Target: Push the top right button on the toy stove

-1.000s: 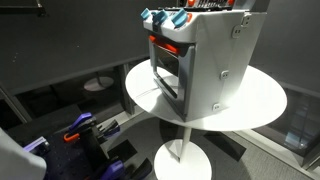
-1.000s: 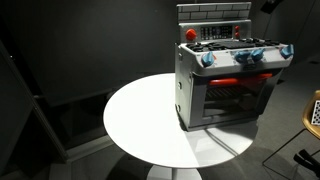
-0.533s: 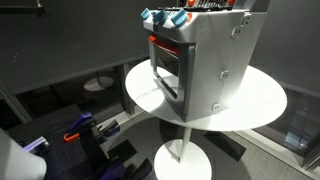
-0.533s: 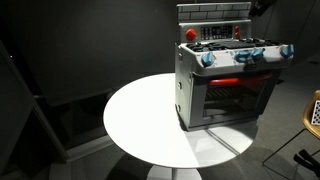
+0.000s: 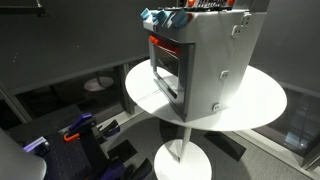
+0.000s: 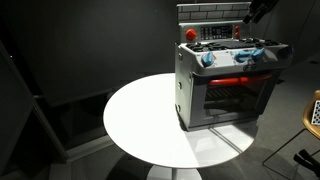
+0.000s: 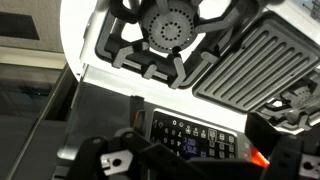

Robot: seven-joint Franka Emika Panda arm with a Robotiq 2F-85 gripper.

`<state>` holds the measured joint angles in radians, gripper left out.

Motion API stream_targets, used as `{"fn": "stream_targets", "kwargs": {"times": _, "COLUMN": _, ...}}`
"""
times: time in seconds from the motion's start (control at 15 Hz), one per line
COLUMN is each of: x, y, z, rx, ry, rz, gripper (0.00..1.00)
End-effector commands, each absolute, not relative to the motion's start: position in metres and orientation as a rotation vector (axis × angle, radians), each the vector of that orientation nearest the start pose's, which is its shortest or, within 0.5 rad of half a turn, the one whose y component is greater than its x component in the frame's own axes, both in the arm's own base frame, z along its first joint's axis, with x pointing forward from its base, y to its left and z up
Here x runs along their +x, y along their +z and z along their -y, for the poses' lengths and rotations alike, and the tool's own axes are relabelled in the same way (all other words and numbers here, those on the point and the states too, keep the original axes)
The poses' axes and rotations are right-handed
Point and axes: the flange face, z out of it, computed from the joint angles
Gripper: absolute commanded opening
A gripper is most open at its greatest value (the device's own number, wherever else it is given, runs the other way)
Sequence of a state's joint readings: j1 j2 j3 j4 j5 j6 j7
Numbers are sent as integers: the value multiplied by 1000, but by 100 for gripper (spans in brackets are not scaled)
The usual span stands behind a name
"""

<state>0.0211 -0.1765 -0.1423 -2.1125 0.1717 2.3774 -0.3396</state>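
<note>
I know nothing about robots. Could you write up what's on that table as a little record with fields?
Setting: round white table in a dark room
Main object: toy stove, upright, towards one side of the table
Stove top: round burner beside a ribbed griddle
Knobs: blue knobs along the front edge, red knob behind
Door: dark window, shut
Tool: above the button panel, fingers apart, holding nothing

Gripper (image 6: 256, 12) angled down, jaws apart
</note>
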Motion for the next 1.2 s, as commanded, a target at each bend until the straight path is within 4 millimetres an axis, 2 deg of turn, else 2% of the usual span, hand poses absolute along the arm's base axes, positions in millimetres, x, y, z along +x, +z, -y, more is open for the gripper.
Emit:
{"fn": "stream_targets", "kwargs": {"times": 0.0, "x": 554, "y": 539, "z": 74, "rx": -2980, "ry": -721, "rz": 97, "gripper": 100}}
{"fn": "stream_targets", "kwargs": {"times": 0.47, "x": 577, "y": 530, "z": 73, "rx": -2984, "ry": -705, "rz": 49, "gripper": 100}}
{"fn": "stream_targets", "kwargs": {"times": 1.13, "x": 598, "y": 522, "z": 68, "rx": -2983, "ry": -709, "rz": 69, "gripper": 100}}
